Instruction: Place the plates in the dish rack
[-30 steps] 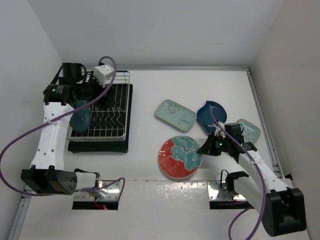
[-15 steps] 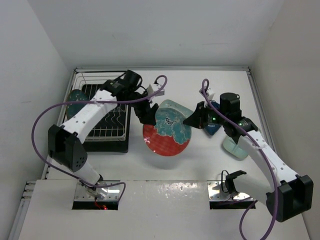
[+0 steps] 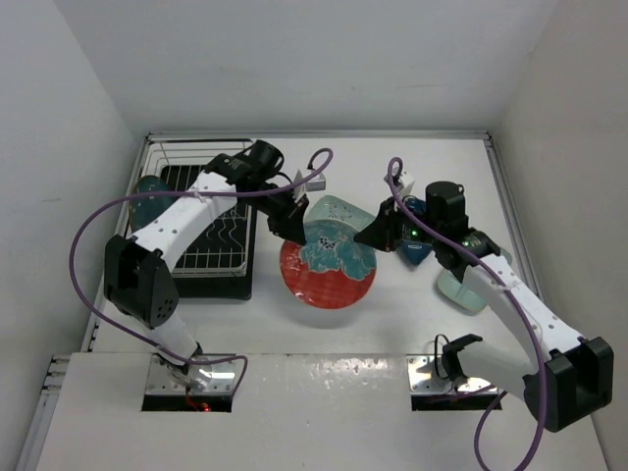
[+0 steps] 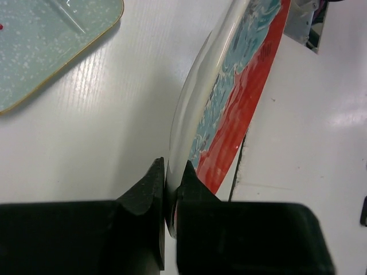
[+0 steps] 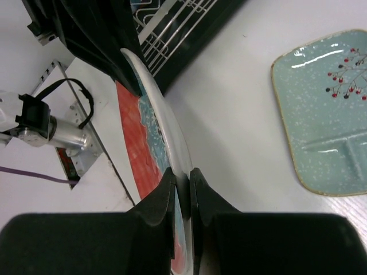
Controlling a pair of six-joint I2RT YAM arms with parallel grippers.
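Left gripper (image 4: 170, 172) is clamped on the red plate (image 3: 329, 270) at its rim; right gripper (image 5: 182, 179) is clamped on the same rim further round. Plate is held tilted above the tabletop (image 3: 392, 324), just beside the dish rack (image 3: 201, 257). This is probably a handover to the arm nearer the prongs. Dark teal plate (image 3: 147, 191) stands in the rack, partly behind the left arm. Leaf-shaped dish (image 3: 419, 253) is mostly covered by the right arm. Cannot tell whether the red plate's lower edge touches the tabletop

Robot lab: white walled booth (image 3: 294, 69), mounted arms (image 3: 186, 221)
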